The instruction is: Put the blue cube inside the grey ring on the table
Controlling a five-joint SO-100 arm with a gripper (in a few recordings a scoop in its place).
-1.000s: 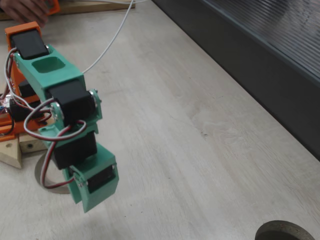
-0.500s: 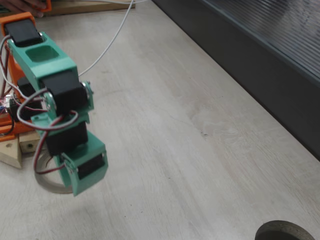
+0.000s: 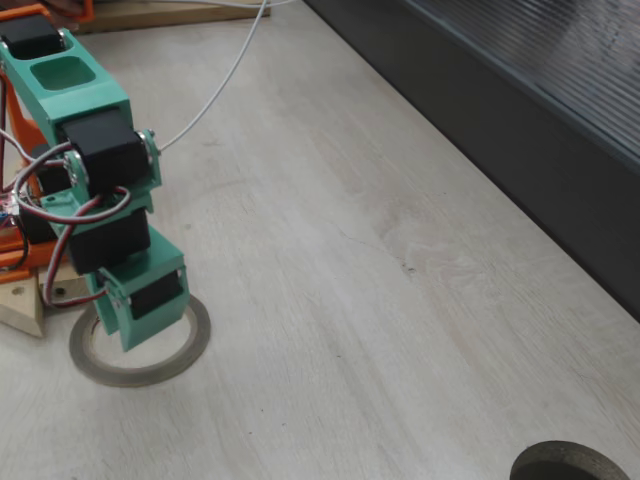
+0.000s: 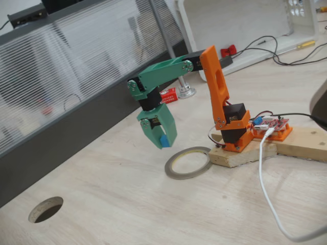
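jaws (image 4: 162, 138) gripping blue cube (image 4: 163, 141) (airborne) | beside grey ring (image 4: 188, 163) edge

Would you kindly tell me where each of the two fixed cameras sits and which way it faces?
A fixed view: mounted high in front of the arm, looking down along the table; it sees the green arm from above, its hand over the grey ring.
Another fixed view: low, off to the side, facing the ribbed panel; it sees the orange base, green forearm and hand shut on the blue cube above the table.
Shared: grey ring, arm, table hole.
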